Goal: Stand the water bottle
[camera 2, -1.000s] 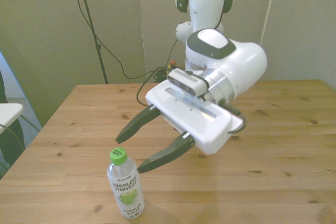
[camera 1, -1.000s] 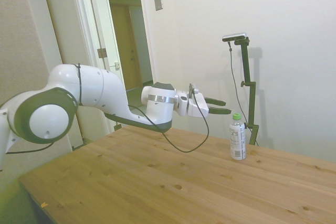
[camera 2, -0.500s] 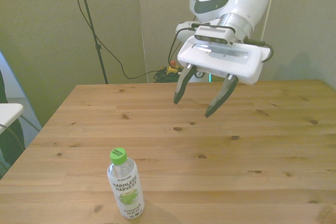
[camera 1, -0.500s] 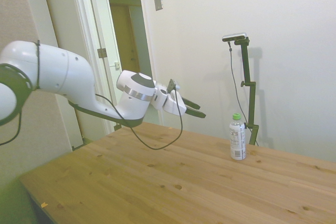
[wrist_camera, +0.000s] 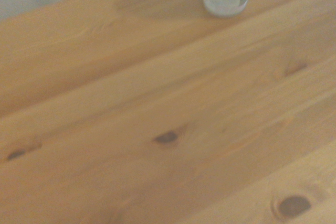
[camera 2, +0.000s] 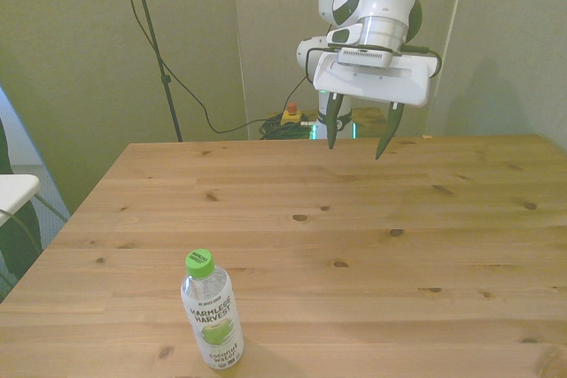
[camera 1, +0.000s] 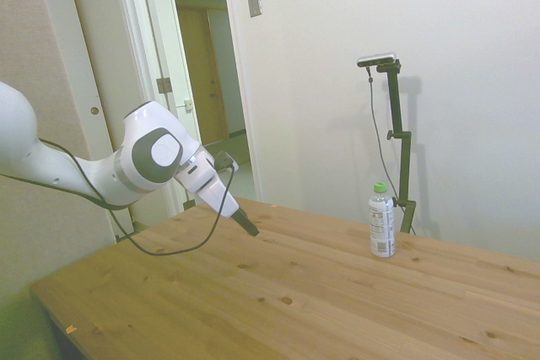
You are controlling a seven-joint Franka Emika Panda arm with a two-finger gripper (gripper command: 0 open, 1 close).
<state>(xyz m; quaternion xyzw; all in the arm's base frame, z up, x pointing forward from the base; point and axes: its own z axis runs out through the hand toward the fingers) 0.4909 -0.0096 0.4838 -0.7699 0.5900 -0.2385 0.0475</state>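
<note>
We see the small clear plastic water bottle with green cap [camera 2: 212, 322] upright at seven o'clock from our empty, spread gripper [camera 2: 359, 139]; it looks light and slippery, so grasp mid-label.

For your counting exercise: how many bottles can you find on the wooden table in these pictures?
1. The water bottle stands upright near the table edge closest to the front camera, toward the front view's left, green cap up. Nothing visible could hide another.
</note>
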